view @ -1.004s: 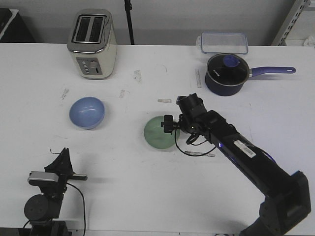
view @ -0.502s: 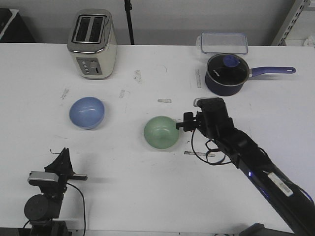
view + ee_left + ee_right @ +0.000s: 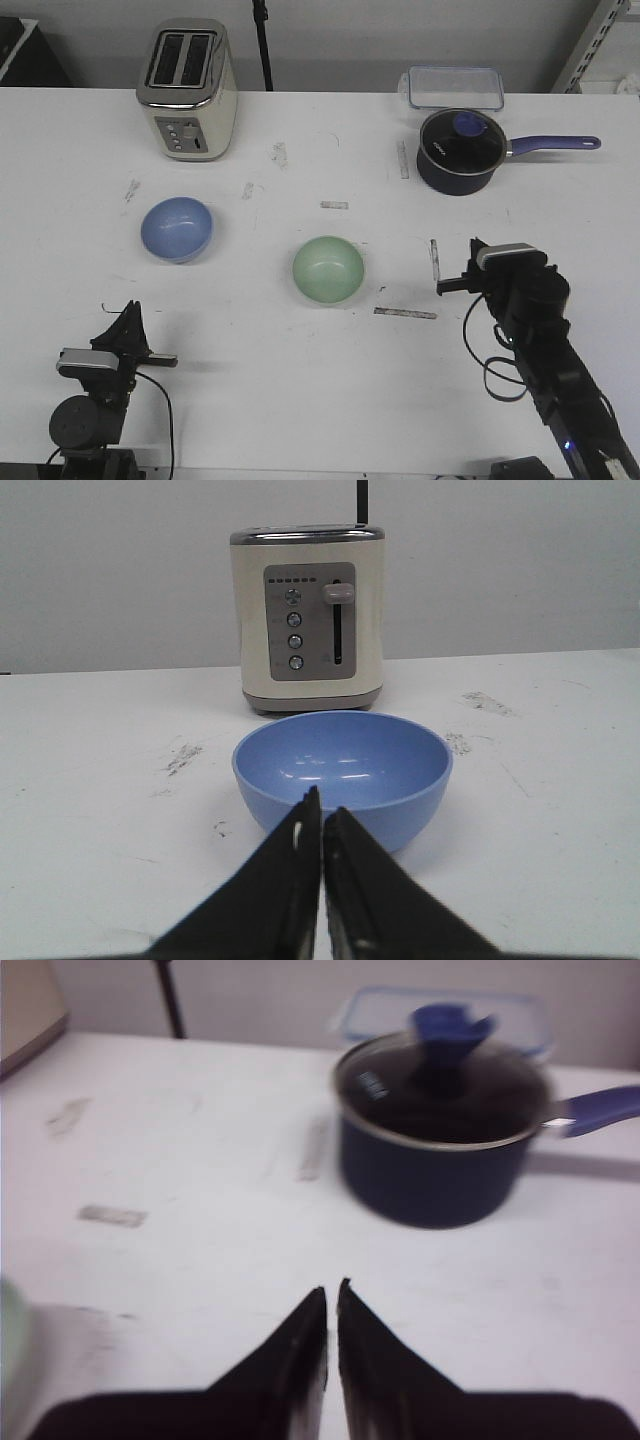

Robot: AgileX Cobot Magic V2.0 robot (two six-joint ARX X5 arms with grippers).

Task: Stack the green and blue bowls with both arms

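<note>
The blue bowl (image 3: pixel 177 228) sits upright at the left of the table, in front of the toaster. The green bowl (image 3: pixel 328 270) sits upright near the middle, apart from it. My left gripper (image 3: pixel 130 316) is at the near left edge and points at the blue bowl (image 3: pixel 342 770). In the left wrist view that gripper (image 3: pixel 322 802) is shut and empty, short of the bowl. My right gripper (image 3: pixel 474 248) is right of the green bowl, well away from it. In the right wrist view it (image 3: pixel 332 1288) is shut and empty. Only a pale sliver of the green bowl (image 3: pixel 8 1345) shows there.
A cream toaster (image 3: pixel 188 90) stands at the back left. A dark navy saucepan (image 3: pixel 460 150) with a lid and purple handle stands at the back right. A clear lidded box (image 3: pixel 455 86) is behind it. Tape strips (image 3: pixel 405 313) and scuffs mark the white table.
My right arm has pulled back from the green bowl's rim, to the right and up. The green bowl stays where it was. The left arm has not moved.
</note>
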